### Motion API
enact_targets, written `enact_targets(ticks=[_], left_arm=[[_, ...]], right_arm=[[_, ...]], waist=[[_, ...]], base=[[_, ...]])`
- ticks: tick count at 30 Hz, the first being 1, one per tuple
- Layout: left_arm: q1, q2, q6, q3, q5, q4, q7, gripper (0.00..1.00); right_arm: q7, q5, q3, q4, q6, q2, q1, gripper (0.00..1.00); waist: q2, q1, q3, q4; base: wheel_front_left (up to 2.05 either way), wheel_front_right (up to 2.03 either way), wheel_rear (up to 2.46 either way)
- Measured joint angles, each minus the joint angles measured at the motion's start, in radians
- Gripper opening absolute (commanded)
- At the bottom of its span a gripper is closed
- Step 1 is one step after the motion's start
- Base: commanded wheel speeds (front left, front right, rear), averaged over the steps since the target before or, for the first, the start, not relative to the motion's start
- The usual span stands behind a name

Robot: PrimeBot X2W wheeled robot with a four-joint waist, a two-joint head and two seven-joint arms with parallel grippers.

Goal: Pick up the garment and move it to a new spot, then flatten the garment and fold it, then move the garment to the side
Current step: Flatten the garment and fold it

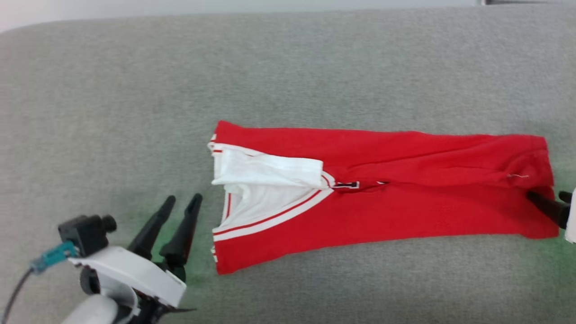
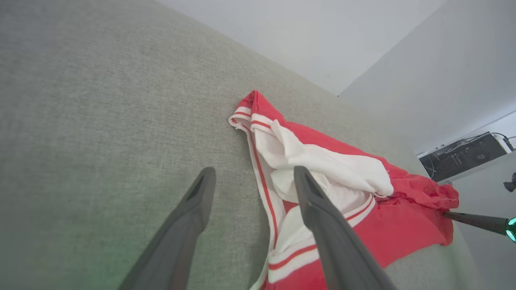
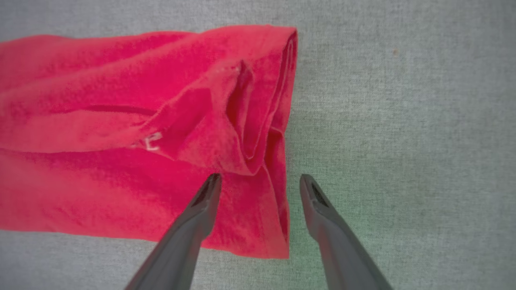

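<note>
Head view: left gripper (image 1: 183,199) fingers apart, beside folded red-and-white jersey garment (image 1: 382,202). Right wrist view: right gripper (image 3: 260,178) spread, straddling hem.

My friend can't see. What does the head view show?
A red garment with white trim lies folded lengthwise on a grey surface. The open left gripper hovers beside its collar; the open right gripper straddles its hem.

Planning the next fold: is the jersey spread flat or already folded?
Folded. The jersey lies as a narrow strip, sides turned in over the lettering, a white sleeve on top.
</note>
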Motion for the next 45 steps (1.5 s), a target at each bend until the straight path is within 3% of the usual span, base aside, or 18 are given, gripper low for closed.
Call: enact_targets(ticks=[14, 17, 23, 28, 34, 35, 36, 37, 45], left_arm=[[0.128, -0.159, 0.009, 0.093, 0.158, 0.037, -0.038, 1.00], [0.141, -0.186, 0.009, 0.132, 0.242, 0.039, -0.039, 1.00], [0.161, -0.237, 0.017, 0.194, 0.526, 0.052, -0.039, 1.00], [0.180, -0.298, -0.002, 0.257, 0.731, 0.033, -0.039, 1.00], [0.206, -0.365, -0.059, 0.320, 0.822, 0.043, -0.039, 1.00], [0.206, -0.374, -0.066, 0.329, 0.833, 0.049, -0.039, 1.00], [0.206, -0.383, -0.077, 0.337, 0.839, 0.053, -0.039, 1.00], [0.206, -0.390, -0.087, 0.345, 0.848, 0.054, -0.039, 1.00], [0.205, -0.443, -0.142, 0.411, 0.903, 0.066, -0.039, 1.00]], right_arm=[[0.067, -0.013, -0.101, 0.103, 0.000, 0.001, 0.018, 1.00], [0.071, -0.027, -0.113, 0.121, 0.000, 0.004, 0.016, 1.00], [0.087, -0.044, -0.136, 0.142, 0.000, 0.016, -0.002, 1.00], [0.093, -0.062, -0.161, 0.151, 0.000, 0.031, -0.023, 1.00], [0.113, -0.093, -0.177, 0.149, 0.000, 0.053, -0.037, 1.00], [0.113, -0.097, -0.179, 0.150, 0.000, 0.056, -0.040, 0.66], [0.114, -0.099, -0.180, 0.151, 0.000, 0.058, -0.042, 0.24], [0.118, -0.103, -0.180, 0.153, 0.000, 0.061, -0.044, 0.00], [0.122, -0.116, -0.197, 0.154, 0.000, 0.079, -0.055, 0.00]], waist=[[0.0000, 0.0000, -0.048, 0.122], [0.0000, 0.0000, -0.050, 0.138], [0.0000, 0.0000, -0.039, 0.147], [0.0000, 0.0000, -0.027, 0.148], [0.0000, 0.0000, -0.015, 0.148], [0.0000, 0.0000, -0.013, 0.148], [0.0000, 0.0001, -0.011, 0.149], [0.0000, 0.0000, -0.009, 0.149], [0.0000, 0.0000, 0.002, 0.147]], base=[[0.00, 0.00, 0.00], [0.00, 0.00, 0.00], [0.00, 0.00, 0.00], [0.00, 0.00, 0.00], [0.00, 0.00, 0.00], [0.00, 0.00, 0.00], [0.00, 0.00, 0.00], [0.00, 0.00, 0.00], [0.00, 0.00, 0.00]])
